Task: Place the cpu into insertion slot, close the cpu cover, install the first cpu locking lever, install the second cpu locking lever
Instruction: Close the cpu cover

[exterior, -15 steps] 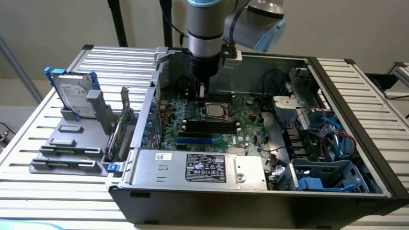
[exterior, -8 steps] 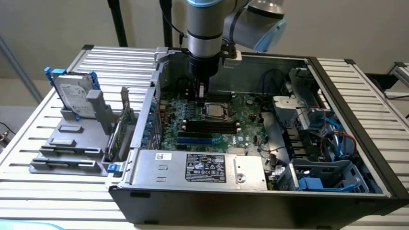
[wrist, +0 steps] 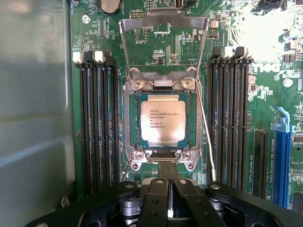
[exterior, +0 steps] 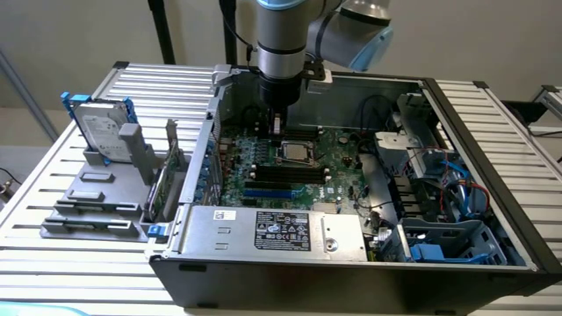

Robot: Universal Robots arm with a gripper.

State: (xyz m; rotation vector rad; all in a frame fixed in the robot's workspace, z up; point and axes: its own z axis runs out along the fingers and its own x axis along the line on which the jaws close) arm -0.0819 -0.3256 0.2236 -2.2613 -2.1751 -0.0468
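Grey robot arm (exterior: pixel 281 46) reaches into open black computer case (exterior: pixel 351 289) on slatted metal tabletop (exterior: pixel 79 263). Black gripper (exterior: pixel 276 125) hangs just beside silver-rimmed black insertion slot (exterior: pixel 281 158) holding pale square cpu (exterior: pixel 296 153), on green motherboard (exterior: pixel 338 164). Silver hard drive (exterior: pixel 99 128) stands at the exterior view's left.

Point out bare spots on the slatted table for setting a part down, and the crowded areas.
Free: the table in front of the grey drive caddy, at the exterior view's left of the computer case; also the slats at its right. Crowded: inside the case, memory slots flank the cpu.
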